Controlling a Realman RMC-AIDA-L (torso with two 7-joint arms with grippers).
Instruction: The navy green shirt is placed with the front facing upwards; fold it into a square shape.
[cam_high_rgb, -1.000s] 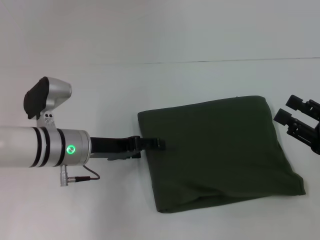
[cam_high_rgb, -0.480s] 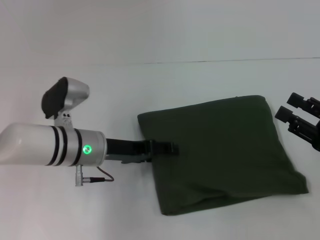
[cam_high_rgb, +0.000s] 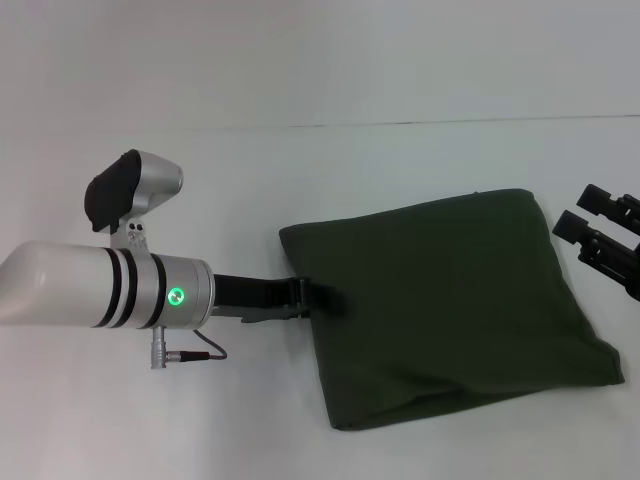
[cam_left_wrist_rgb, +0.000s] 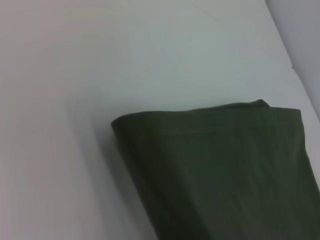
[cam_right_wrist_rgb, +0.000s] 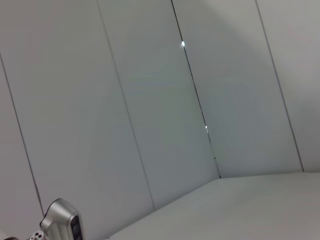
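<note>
The navy green shirt (cam_high_rgb: 450, 310) lies on the white table as a folded, roughly square pad with plain green cloth on top; no print shows. In the left wrist view the shirt (cam_left_wrist_rgb: 225, 175) shows one rounded corner and a folded edge. My left gripper (cam_high_rgb: 318, 297) reaches in low from the left, and its tip meets the middle of the shirt's left edge. My right gripper (cam_high_rgb: 578, 213) hovers open just off the shirt's far right corner, with nothing between its two black fingers.
The white table (cam_high_rgb: 300, 160) runs back to a pale wall. My left forearm (cam_high_rgb: 110, 290), with its green light, stretches across the table's left side. The right wrist view shows only grey wall panels, part of the white table and the left arm's silver housing (cam_right_wrist_rgb: 62, 222).
My left arm moved right, its tip sliding over the shirt's left edge, then stayed nearly still. The shirt shifted slightly to the right. The right gripper barely moved.
</note>
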